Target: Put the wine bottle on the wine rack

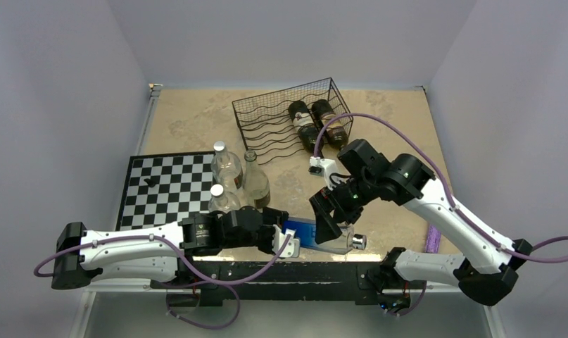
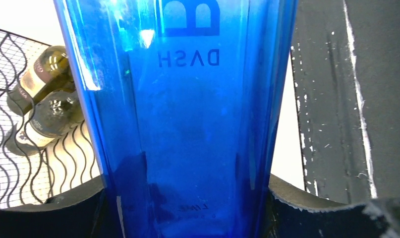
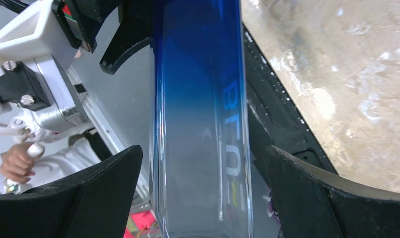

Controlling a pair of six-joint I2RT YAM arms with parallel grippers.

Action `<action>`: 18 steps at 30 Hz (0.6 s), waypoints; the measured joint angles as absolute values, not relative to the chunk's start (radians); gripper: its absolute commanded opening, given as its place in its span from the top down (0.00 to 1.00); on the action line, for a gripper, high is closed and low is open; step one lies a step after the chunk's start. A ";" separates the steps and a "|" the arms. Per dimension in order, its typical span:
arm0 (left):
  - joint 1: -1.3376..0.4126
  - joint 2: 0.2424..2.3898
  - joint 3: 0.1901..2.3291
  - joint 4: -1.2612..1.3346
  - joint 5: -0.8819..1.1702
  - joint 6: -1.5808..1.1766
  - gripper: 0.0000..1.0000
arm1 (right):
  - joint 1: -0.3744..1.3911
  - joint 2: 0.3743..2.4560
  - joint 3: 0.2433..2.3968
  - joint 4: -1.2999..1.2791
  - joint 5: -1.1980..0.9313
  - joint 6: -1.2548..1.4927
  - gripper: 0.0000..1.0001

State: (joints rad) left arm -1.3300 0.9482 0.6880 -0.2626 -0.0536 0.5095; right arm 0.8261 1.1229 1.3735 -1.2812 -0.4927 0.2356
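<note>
The wine bottle (image 1: 305,233) is blue glass with a silver cap and is held tilted over the table's near edge. My left gripper (image 1: 279,236) is shut on its base end; in the left wrist view the blue bottle (image 2: 188,124) fills the space between the black fingers (image 2: 312,213). My right gripper (image 1: 335,224) stands open around the bottle's neck end. In the right wrist view a gap shows on each side of the bottle (image 3: 202,124) between it and the fingers (image 3: 88,193). The black wire wine rack (image 1: 274,120) sits at the back of the table.
Two dark bottles (image 1: 305,123) (image 1: 333,124) lie in the rack's right side, also seen in the left wrist view as dark bottles (image 2: 44,74). Three clear bottles (image 1: 226,165) stand by a black-and-white chessboard (image 1: 165,186) at the left. A black bar (image 1: 302,271) runs along the near edge.
</note>
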 measured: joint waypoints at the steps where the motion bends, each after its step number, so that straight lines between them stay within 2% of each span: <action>1: -1.330 0.948 0.688 -0.260 -0.061 0.519 1.00 | 0.826 1.133 1.364 -1.283 -0.512 0.235 0.03; 9: -1.330 0.965 0.688 -0.220 -0.128 0.584 1.00 | 0.826 1.159 1.320 -1.288 -0.601 0.246 0.16; 18: -1.332 1.002 0.688 -0.187 -0.138 0.625 1.00 | 0.823 1.160 1.273 -1.298 -0.600 0.269 0.29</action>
